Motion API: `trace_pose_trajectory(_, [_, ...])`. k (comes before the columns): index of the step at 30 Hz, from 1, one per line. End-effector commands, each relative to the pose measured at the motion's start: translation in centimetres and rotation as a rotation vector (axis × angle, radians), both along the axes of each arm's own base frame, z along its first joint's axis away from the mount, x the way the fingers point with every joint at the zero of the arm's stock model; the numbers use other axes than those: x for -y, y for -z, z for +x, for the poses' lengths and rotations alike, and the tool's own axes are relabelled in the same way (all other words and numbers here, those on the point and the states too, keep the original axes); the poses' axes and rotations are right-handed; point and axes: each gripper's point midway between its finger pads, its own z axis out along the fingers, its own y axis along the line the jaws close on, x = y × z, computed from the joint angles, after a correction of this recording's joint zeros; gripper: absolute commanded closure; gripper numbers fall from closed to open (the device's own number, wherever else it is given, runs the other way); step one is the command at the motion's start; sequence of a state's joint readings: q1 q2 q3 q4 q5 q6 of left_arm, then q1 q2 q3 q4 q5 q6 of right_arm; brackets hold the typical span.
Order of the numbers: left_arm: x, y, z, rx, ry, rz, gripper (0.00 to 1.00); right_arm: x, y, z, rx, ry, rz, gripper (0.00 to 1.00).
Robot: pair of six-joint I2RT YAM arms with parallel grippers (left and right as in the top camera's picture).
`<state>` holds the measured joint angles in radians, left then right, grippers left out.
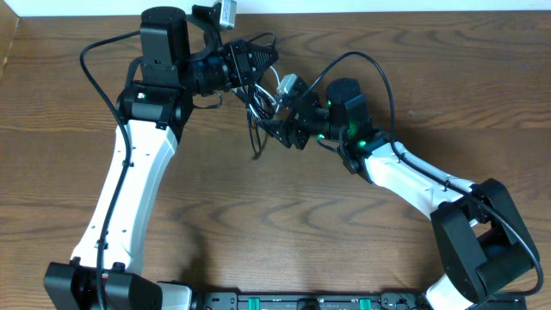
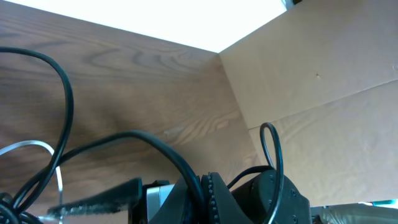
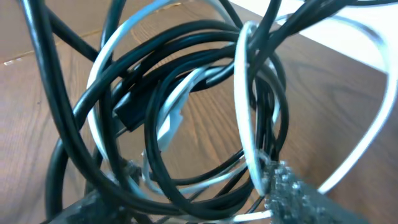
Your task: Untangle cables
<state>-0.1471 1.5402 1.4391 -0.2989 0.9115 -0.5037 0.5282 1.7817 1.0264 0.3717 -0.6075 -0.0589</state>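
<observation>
Thin black cord [image 3: 155,68] and thin white cord [image 3: 242,93] are snarled together at 12 o'clock in the air above the brown wooden table [image 1: 344,224]. I see the right gripper [image 3: 186,199] spread wide, tangle looped across it. Left gripper [image 1: 265,58]: grip unreadable.

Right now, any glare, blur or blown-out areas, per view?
Overhead: even light, sharp, only soft shadows on the table. Left wrist: top strip blown out white, the near foreground at the bottom edge blurred. Right wrist: black cable and white cable too close to the lens and soft, upper right corner overexposed.
</observation>
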Motion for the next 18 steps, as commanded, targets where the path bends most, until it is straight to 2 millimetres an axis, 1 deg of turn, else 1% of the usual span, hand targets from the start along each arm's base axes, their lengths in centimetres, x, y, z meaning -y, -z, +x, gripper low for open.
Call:
trace_pose_trajectory(1, [0.3,-1.5,-0.1,0.005,0.006,-0.038,0.93,-0.6,-1.4,-0.1,-0.052,-0.005,0.061,0.42])
trace_pose_trajectory(5, [1.9,-1.5,-0.9,-0.063,0.024,-0.073,0.93,-1.4,-2.2,1.0,-0.044,0.097,0.097,0.42])
trace_pose_trajectory(7, [2.6,-1.5,-1.3,-0.083,0.035,-0.082,0.93,-1.7,-2.4,1.1,-0.025,0.120,0.096,0.45])
trace_pose_trajectory(8, [2.9,-1.5,-1.5,-0.091,0.040,-0.086,0.93,-1.8,-2.4,1.1,-0.022,0.129,0.093,0.49])
trace_pose_trajectory(10, [3.3,-1.6,-1.7,-0.108,0.045,-0.095,0.93,-1.7,-2.2,1.3,-0.021,0.149,0.085,0.67])
trace_pose_trajectory(11, [3.4,-1.6,-1.8,-0.113,0.045,-0.098,0.93,-1.7,-2.2,1.3,-0.020,0.155,0.083,0.74])
trace_pose_trajectory(12, [3.4,-1.6,-1.7,-0.115,0.044,-0.099,0.93,-1.7,-2.1,1.3,-0.023,0.156,0.081,0.83])
trace_pose_trajectory(14, [3.2,-1.5,-1.6,-0.114,0.033,-0.096,0.93,-1.4,-2.2,1.5,-0.023,0.162,0.082,0.93])
trace_pose_trajectory(15, [2.9,-1.5,-1.3,-0.112,0.018,-0.092,0.92,-1.3,-2.2,1.7,-0.029,0.169,0.086,0.98])
trace_pose_trajectory(18, [1.5,-1.2,-0.1,-0.104,-0.054,-0.074,0.92,-0.3,-2.1,2.4,-0.079,0.201,0.108,0.99])
